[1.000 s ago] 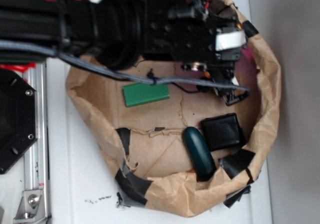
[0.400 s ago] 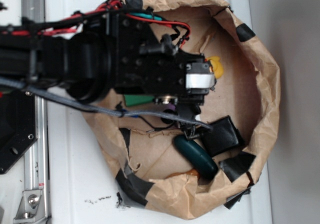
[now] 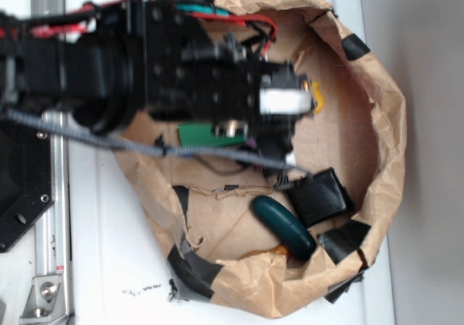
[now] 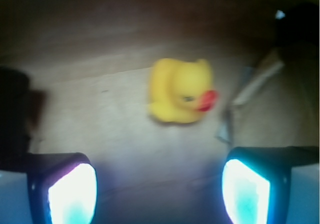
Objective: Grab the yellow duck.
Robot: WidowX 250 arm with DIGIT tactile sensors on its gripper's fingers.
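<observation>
Wrist view shows the yellow duck (image 4: 181,90) lying ahead of my jaws (image 4: 159,189) on the brown paper floor of the bag (image 3: 384,122), roughly centred between my two fingertips (image 4: 72,194) but not yet between them. Its beak points right, so its length runs across my opening. My jaws stand wide apart and hold nothing. From outside, only a yellow sliver shows past my arm.
</observation>
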